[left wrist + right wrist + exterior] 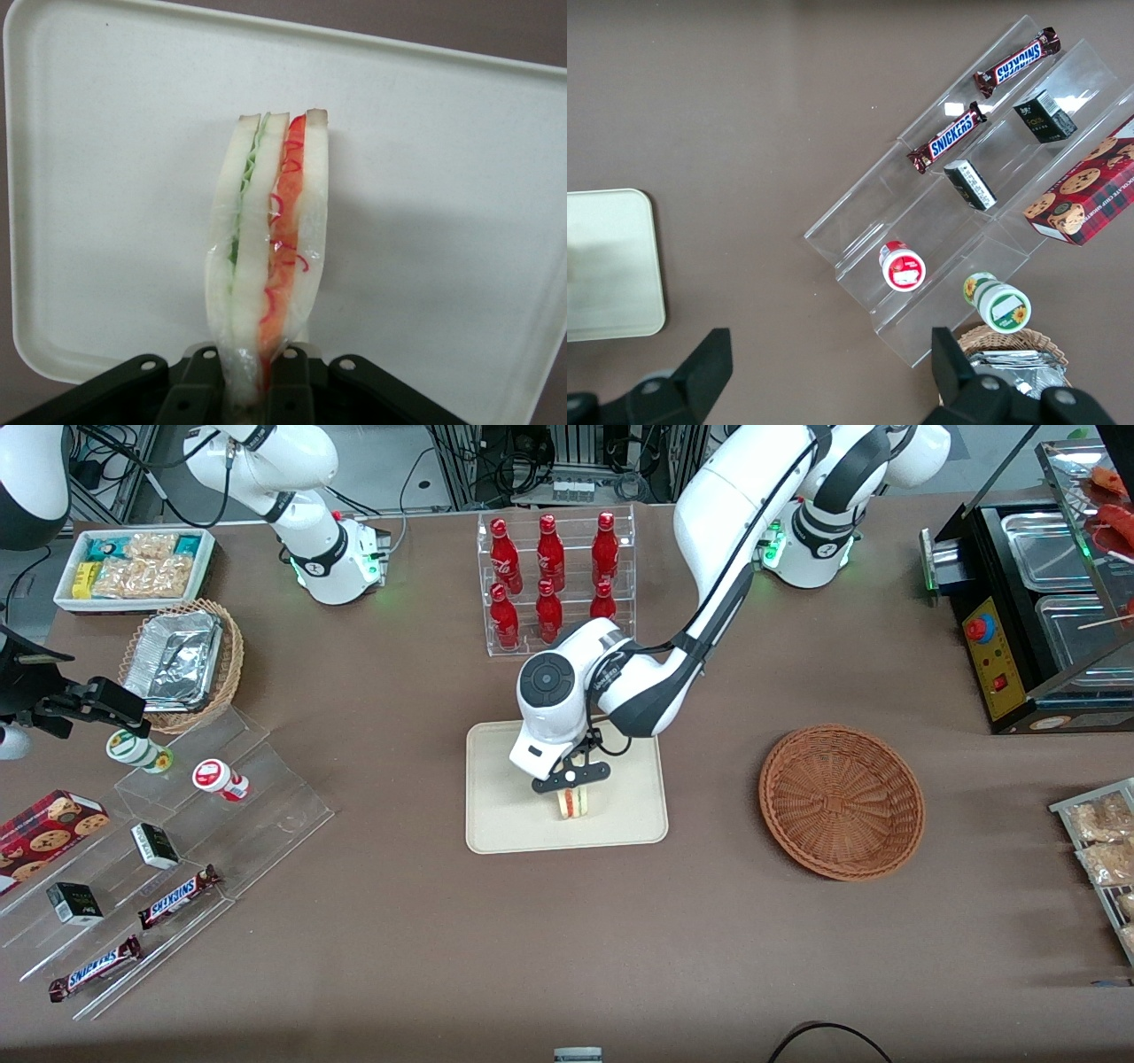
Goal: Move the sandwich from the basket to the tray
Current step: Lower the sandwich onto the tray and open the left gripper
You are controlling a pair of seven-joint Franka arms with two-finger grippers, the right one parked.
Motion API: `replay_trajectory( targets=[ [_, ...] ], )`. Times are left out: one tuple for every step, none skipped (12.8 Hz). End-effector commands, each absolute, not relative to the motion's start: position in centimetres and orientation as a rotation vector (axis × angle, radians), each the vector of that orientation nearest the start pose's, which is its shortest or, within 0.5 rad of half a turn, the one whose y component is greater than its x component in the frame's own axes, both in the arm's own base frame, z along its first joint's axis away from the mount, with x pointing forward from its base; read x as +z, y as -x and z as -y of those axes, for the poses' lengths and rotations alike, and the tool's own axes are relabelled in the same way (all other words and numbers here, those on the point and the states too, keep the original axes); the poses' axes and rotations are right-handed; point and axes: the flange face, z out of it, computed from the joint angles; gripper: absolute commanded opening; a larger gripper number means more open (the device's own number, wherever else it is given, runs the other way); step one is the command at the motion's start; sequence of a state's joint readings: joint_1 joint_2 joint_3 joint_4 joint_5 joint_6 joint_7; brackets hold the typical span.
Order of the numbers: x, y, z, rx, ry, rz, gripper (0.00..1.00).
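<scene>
The sandwich (270, 248), a clear-wrapped wedge of pale bread with green filling on one side and red on the other, stands on edge over the middle of the cream tray (505, 815). The left arm's gripper (574, 778) has it pinched at one end: in the wrist view the black jaws press against both outer bread slices, closed to the width of the wedge, with the rest of the sandwich reaching out past them over the tray's bare surface. Whether its lower edge touches the tray or hangs just above cannot be told from these views.

Seen from the front, the gripper hangs directly above the sandwich, near the centre of the tray. The white left arm reaches down to it from its base at the edge of the brown worktop (399, 957) farthest from the camera.

The reddish-brown wicker basket (842, 802) sits beside the tray toward the working arm's end of the worktop, apart from it, with nothing showing inside.

A clear rack of red bottles (554, 576) stands farther from the front camera than the tray. Toward the parked arm's end lie a tan basket of foil containers (182, 664), a white bin of snacks (133, 567) and clear stepped shelves holding Snickers bars (177, 896) and small boxes.
</scene>
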State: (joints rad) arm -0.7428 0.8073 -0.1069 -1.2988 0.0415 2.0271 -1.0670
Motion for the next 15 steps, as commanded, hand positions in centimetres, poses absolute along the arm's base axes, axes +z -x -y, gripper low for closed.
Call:
replay_trajectory(
  targets=[
    [24.7, -50.3, 54.8, 0.086, 3.056, 0.402, 0.00],
    [24.6, -50.3, 54.8, 0.088, 3.054, 0.404, 0.00],
    [24.3, -50.3, 54.8, 0.089, 3.053, 0.402, 0.00],
    [23.9, -50.3, 54.8, 0.090, 3.054, 0.402, 0.07],
    [23.9, -50.2, 54.9, 0.090, 3.056, 0.400, 0.51],
    [23.8, -50.2, 54.8, 0.093, 3.054, 0.395, 1.00],
    [24.1, -50.2, 54.9, 0.090, 3.058, 0.386, 1.00],
    [24.7, -50.3, 54.8, 0.086, 3.064, 0.383, 1.00],
    [25.5, -50.3, 54.8, 0.081, 3.066, 0.380, 1.00],
    [26.9, -50.3, 54.8, 0.073, 3.074, 0.374, 1.00],
    [28.3, -50.3, 54.7, 0.070, 3.073, 0.374, 1.00],
    [29.7, -50.0, 54.7, 0.071, 3.073, 0.368, 1.00],
    [31.5, -50.0, 54.5, 0.064, 3.081, 0.333, 1.00],
    [33.3, -50.2, 54.0, 0.071, 3.096, 0.224, 1.00],
    [34.9, -50.0, 53.5, 0.093, 3.089, 0.133, 1.00]
  ],
)
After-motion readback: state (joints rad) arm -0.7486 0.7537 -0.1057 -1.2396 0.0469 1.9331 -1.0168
